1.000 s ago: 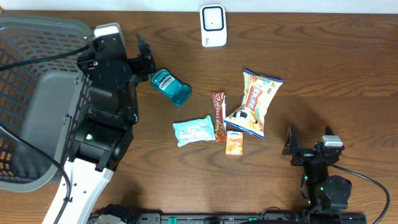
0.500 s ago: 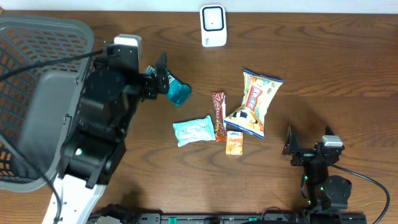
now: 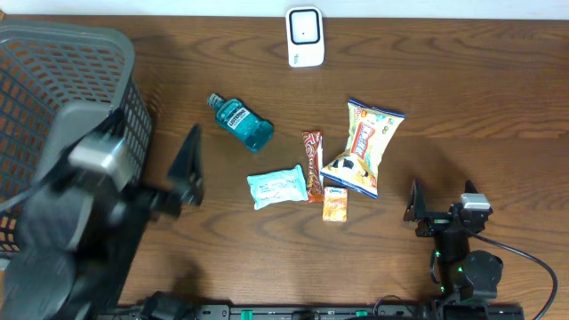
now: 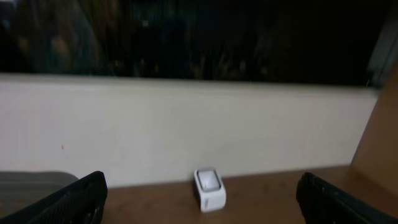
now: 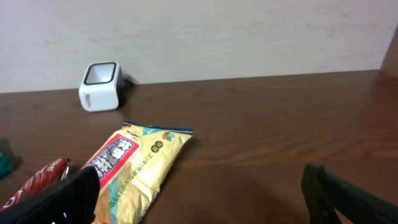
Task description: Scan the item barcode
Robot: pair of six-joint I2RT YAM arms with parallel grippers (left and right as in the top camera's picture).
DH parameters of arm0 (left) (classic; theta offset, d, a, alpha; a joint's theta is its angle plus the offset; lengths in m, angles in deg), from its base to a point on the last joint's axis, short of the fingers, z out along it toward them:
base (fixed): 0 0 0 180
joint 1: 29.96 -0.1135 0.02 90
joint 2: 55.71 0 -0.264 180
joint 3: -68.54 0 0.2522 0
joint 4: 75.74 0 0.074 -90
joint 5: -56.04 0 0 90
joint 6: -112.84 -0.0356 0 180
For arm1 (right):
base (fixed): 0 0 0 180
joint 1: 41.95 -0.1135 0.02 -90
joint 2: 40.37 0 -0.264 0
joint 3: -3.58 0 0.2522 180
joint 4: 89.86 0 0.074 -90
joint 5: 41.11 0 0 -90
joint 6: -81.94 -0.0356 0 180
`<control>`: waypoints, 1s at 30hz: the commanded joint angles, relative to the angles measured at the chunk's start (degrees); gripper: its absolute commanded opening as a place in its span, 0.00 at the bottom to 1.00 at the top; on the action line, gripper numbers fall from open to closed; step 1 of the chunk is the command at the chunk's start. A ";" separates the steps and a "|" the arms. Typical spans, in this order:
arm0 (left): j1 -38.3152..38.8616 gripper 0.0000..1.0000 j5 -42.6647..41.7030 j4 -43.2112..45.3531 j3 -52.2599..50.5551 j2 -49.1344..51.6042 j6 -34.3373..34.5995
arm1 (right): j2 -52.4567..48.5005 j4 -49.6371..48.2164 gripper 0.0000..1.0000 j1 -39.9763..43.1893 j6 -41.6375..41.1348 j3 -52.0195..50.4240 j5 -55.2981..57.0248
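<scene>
Along the left edge of the tabletop (image 3: pixel 498 89), the left arm (image 3: pixel 80 231) is a grey-black blur. It hides the wood beneath it and the near side of the grey mesh basket (image 3: pixel 53 53), which the frame cuts off at the far-left corner. The left gripper (image 3: pixel 182 178) is smeared from above. Its wrist view is soft, but it shows both fingers (image 4: pixel 78 196) spread to the frame's lower corners with nothing between them. The dark band across the top of that view cannot be made out.

The right gripper (image 5: pixel 202 177) sits low near the near-right corner, jaws wide apart and empty.

Dark brown wood grain runs across the surface, and a pale wall (image 5: pixel 249 25) stands behind the far edge.

A white scanner (image 3: pixel 304 36) stands at the middle of the far edge, with open wood in front of it. Toward the centre lie five items:
- a teal mouthwash bottle (image 3: pixel 240 123), apart from the rest
- a pale blue packet (image 3: pixel 277 187)
- a brown candy bar (image 3: pixel 313 164) just beside the packet
- a small orange box (image 3: pixel 335 203)
- a yellow snack bag (image 3: pixel 364 147), overlapping the box's corner

None is held.
</scene>
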 commanded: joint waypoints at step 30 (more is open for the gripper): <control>-19.43 0.98 -19.87 -7.15 -1.27 -23.02 11.61 | 0.07 0.22 0.99 -0.28 0.70 -0.07 0.28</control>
